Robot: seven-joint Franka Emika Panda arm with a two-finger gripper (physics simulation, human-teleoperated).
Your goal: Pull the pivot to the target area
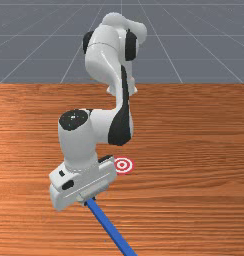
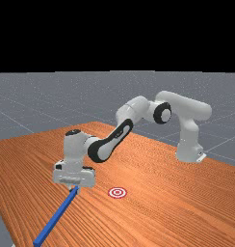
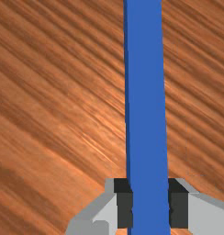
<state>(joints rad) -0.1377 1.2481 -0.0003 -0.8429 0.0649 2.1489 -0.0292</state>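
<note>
While the gripper (image 1: pixel 88 201) holds the blue stick (image 1: pixel 112 229) near one end, with a finger snug on each side, the stick reaches down toward the front view's bottom right. The round red and white target (image 1: pixel 122 165) lies on the table (image 1: pixel 194 150), apart from the stick

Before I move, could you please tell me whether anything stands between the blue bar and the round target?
Nothing visible does: in the far view, tabletop lies between the blue bar, gripped by the end effector, and the target.
</note>
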